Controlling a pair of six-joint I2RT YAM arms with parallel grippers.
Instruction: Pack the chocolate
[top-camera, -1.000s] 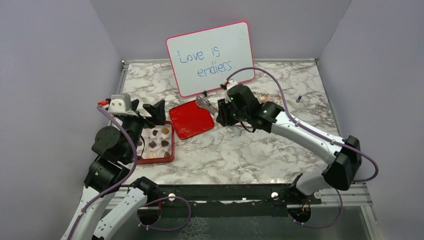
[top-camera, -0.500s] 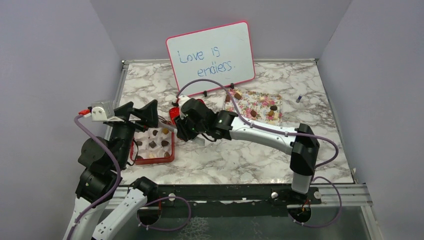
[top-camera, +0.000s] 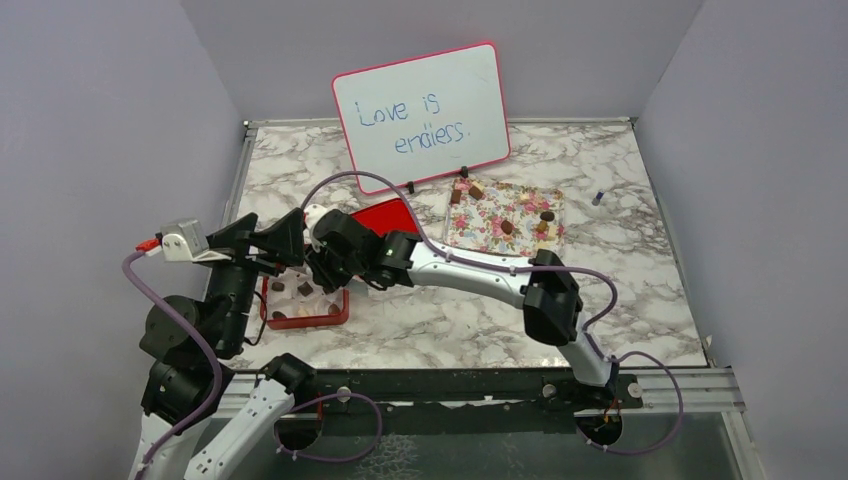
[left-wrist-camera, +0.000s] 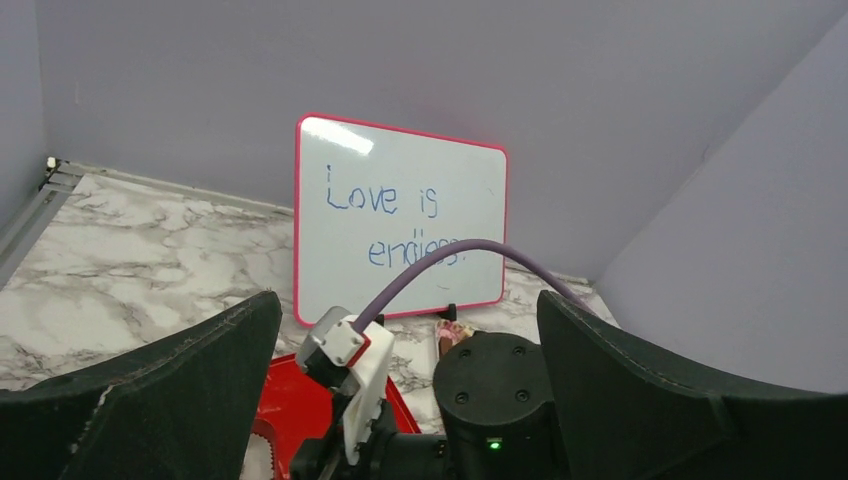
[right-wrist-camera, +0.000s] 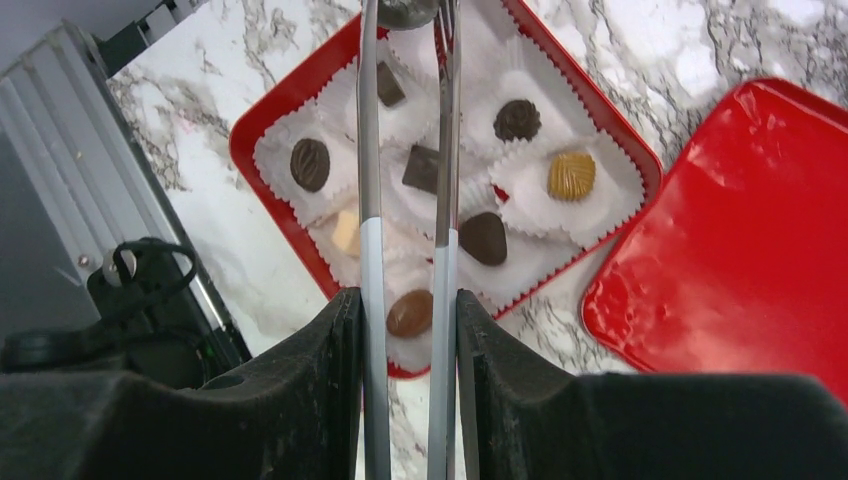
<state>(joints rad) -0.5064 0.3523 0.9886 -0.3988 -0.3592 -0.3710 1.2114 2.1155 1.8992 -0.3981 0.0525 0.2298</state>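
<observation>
Your right tool (right-wrist-camera: 405, 325), clamped part-way on tongs (right-wrist-camera: 368, 150), poises them over the red box (right-wrist-camera: 640, 160) at the table's (top-camera: 480, 300) left edge, apparently to seat chocolate (right-wrist-camera: 516, 119); left tool (top-camera: 262, 236) gapes empty.

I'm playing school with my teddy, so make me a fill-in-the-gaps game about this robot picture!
The whiteboard says "Love is ____."
The left claw is wide ____.
The right claw holds tongs over a box coloured ____.
Its chocolates sit in ____ paper cups.
Answers: endless, open, red, white.
</observation>
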